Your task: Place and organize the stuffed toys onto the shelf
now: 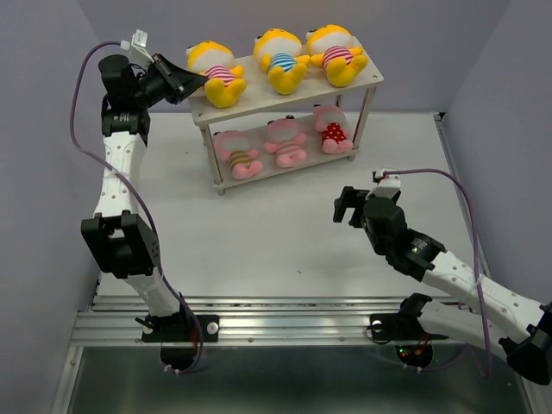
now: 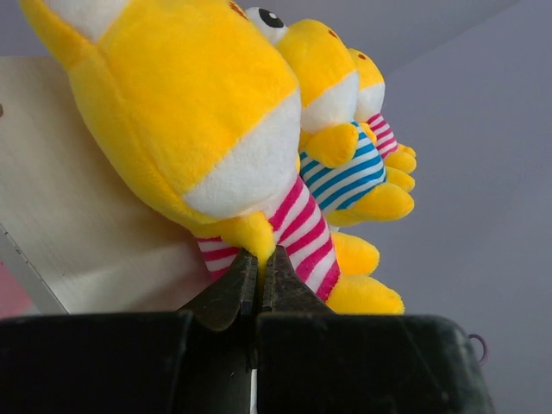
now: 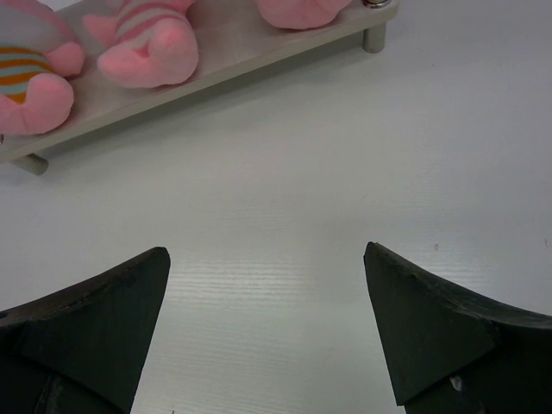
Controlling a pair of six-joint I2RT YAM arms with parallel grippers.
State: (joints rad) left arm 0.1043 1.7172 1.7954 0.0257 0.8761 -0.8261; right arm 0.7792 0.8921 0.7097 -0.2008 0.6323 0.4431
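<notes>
The off-white two-tier shelf (image 1: 285, 97) stands at the back of the table. Three yellow stuffed toys lie on its top board: one in pink stripes (image 1: 220, 76), one in blue stripes (image 1: 281, 62) and one more in pink stripes (image 1: 338, 53). Three pink toys (image 1: 286, 143) lie on the lower board. My left gripper (image 1: 194, 83) is at the top board's left end, shut on the small yellow arm of the left yellow toy (image 2: 198, 129). My right gripper (image 1: 347, 207) is open and empty above the table, in front of the shelf (image 3: 224, 52).
Grey walls close in the table on the left, back and right. A metal rail (image 1: 285, 315) runs along the near edge by the arm bases. The shelf's front right leg (image 3: 373, 39) stands on the white table.
</notes>
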